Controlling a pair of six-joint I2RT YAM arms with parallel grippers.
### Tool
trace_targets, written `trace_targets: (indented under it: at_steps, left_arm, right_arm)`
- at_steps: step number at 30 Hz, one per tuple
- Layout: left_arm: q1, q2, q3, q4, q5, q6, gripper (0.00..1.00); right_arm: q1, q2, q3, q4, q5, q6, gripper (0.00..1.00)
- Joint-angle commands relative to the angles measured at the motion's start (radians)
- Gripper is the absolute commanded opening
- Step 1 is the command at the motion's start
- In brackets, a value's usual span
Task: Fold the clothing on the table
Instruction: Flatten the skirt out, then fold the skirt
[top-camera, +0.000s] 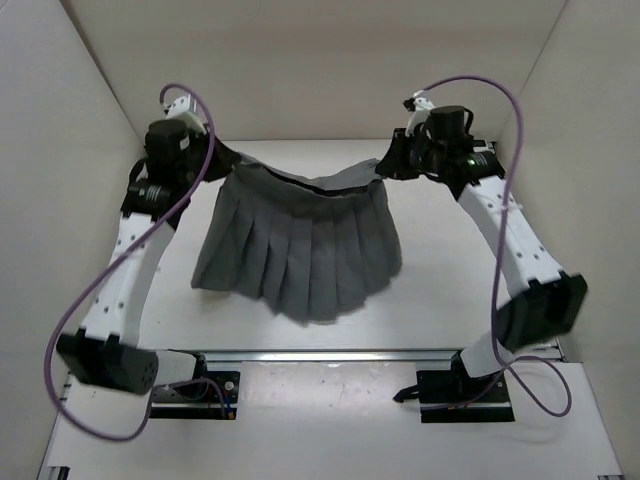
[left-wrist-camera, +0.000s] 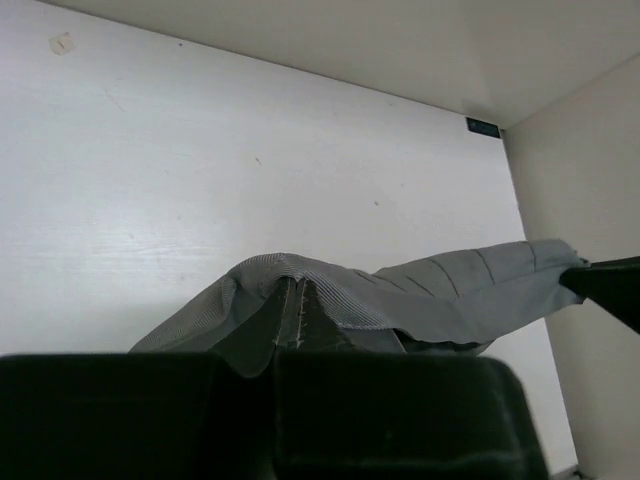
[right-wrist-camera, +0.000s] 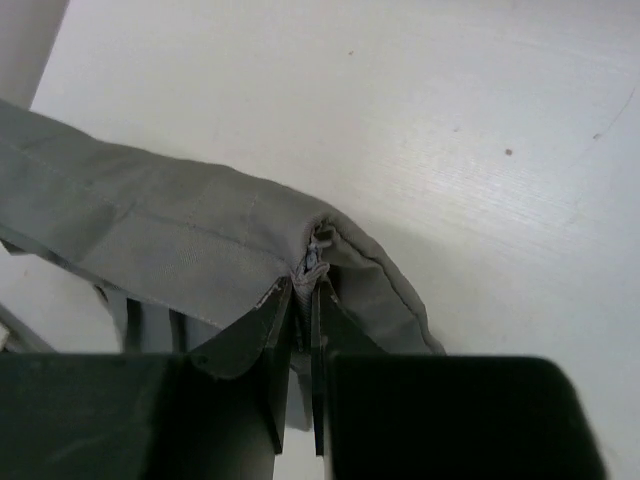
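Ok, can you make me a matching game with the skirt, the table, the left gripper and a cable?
Things:
1 skirt
2 table
3 left gripper
4 cable

What fits:
A white and flat
B purple and loopy
C grey with pleats
D shut on the waistband

Pairs: 1-C, 2-A, 3-D, 4-B

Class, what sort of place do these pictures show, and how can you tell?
Likely a robotics lab test cell: two arms holding a skirt, bolted to a white table; plain white walls boxing it in.
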Motion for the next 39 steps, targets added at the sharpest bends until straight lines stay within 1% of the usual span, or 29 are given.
trace_targets:
  at_steps: [1, 2, 3, 4, 5, 6, 7, 8, 9, 10, 11, 12, 13, 15, 16, 18, 19, 20, 21, 23, 25, 27, 31, 34, 37, 38, 39]
  left_arm:
    - [0.027, 0.143, 0.251, -0.021, 0.017, 0.058, 0.00]
    - [0.033, 0.206, 0.374, -0.041, 0.015, 0.067, 0.00]
    - [0.039, 0.234, 0.437, -0.100, 0.011, 0.084, 0.00]
    - [0.041, 0.289, 0.549, -0.149, 0.009, 0.098, 0.00]
    - [0.044, 0.323, 0.621, -0.161, 0.011, 0.100, 0.00]
    - [0.036, 0.327, 0.634, -0.182, 0.009, 0.109, 0.00]
    - [0.042, 0.321, 0.636, -0.176, 0.011, 0.104, 0.00]
    - [0.036, 0.296, 0.568, -0.162, 0.011, 0.106, 0.00]
    - [0.030, 0.230, 0.421, -0.076, 0.017, 0.086, 0.00]
    - [0.027, 0.210, 0.365, -0.052, 0.018, 0.080, 0.00]
    - [0.029, 0.171, 0.249, -0.009, 0.032, 0.075, 0.00]
    - [0.020, 0.133, 0.129, 0.034, 0.037, 0.067, 0.00]
    - [0.017, 0.114, 0.077, 0.049, 0.037, 0.058, 0.00]
    - [0.007, 0.030, -0.174, 0.135, 0.052, 0.019, 0.00]
    - [0.003, 0.006, -0.245, 0.167, 0.051, 0.002, 0.00]
    - [-0.014, -0.063, -0.496, 0.267, 0.066, -0.049, 0.00]
    - [-0.039, -0.083, -0.602, 0.284, 0.061, -0.063, 0.00]
    - [-0.060, -0.093, -0.646, 0.299, 0.049, -0.061, 0.00]
    - [-0.085, -0.099, -0.727, 0.310, 0.054, -0.075, 0.00]
    - [-0.118, -0.099, -0.851, 0.318, 0.087, -0.086, 0.00]
    - [-0.148, -0.125, -0.921, 0.326, 0.121, -0.110, 0.00]
    - [-0.171, -0.171, -0.976, 0.321, 0.118, -0.127, 0.00]
    - [-0.183, -0.318, -1.016, 0.240, 0.112, -0.137, 0.00]
    - [-0.154, -0.373, -0.984, 0.159, 0.124, -0.105, 0.00]
    - [-0.171, -0.419, -0.947, 0.083, 0.101, -0.085, 0.00]
    - [-0.175, -0.439, -0.946, 0.067, 0.097, -0.091, 0.00]
    - [-0.169, -0.471, -0.947, 0.056, 0.106, -0.097, 0.00]
  right_arm:
    - [-0.033, 0.083, 0.265, -0.012, 0.023, -0.039, 0.00]
    - [-0.036, 0.137, 0.319, -0.054, 0.043, -0.061, 0.00]
    - [-0.036, 0.191, 0.448, -0.084, 0.054, -0.068, 0.00]
    - [-0.048, 0.218, 0.571, -0.143, 0.049, -0.067, 0.00]
    - [-0.053, 0.267, 0.623, -0.203, 0.049, -0.078, 0.00]
    - [-0.062, 0.303, 0.681, -0.217, 0.033, -0.081, 0.00]
    - [-0.070, 0.308, 0.675, -0.222, 0.029, -0.079, 0.00]
    - [-0.072, 0.283, 0.643, -0.201, 0.025, -0.076, 0.00]
    - [-0.097, 0.244, 0.449, -0.147, -0.010, -0.053, 0.00]
    - [-0.101, 0.208, 0.401, -0.124, -0.042, -0.046, 0.00]
    - [-0.119, 0.194, 0.287, -0.071, -0.055, -0.026, 0.00]
    - [-0.140, 0.158, 0.231, -0.028, -0.073, -0.006, 0.00]
    - [-0.142, 0.132, 0.130, -0.009, -0.086, 0.005, 0.00]
    - [-0.165, 0.104, -0.080, 0.065, -0.113, 0.039, 0.00]
    - [-0.168, 0.076, -0.124, 0.083, -0.130, 0.059, 0.00]
    - [-0.176, 0.058, -0.316, 0.144, -0.158, 0.088, 0.00]
    - [-0.170, 0.035, -0.361, 0.166, -0.162, 0.103, 0.00]
    - [-0.168, 0.019, -0.444, 0.169, -0.153, 0.106, 0.01]
    - [-0.152, 0.015, -0.517, 0.177, -0.147, 0.111, 0.00]
    - [-0.122, -0.017, -0.605, 0.168, -0.103, 0.119, 0.00]
    - [-0.086, -0.053, -0.709, 0.149, -0.068, 0.129, 0.00]
    - [-0.066, -0.089, -0.762, 0.116, -0.043, 0.138, 0.00]
    - [-0.062, -0.197, -0.865, 0.071, -0.029, 0.154, 0.00]
    - [-0.065, -0.275, -0.908, 0.019, -0.030, 0.151, 0.01]
    - [-0.061, -0.370, -0.916, -0.042, -0.015, 0.143, 0.00]
    - [-0.064, -0.375, -0.919, -0.062, -0.017, 0.145, 0.00]
    - [-0.067, -0.413, -0.919, -0.079, -0.023, 0.151, 0.00]
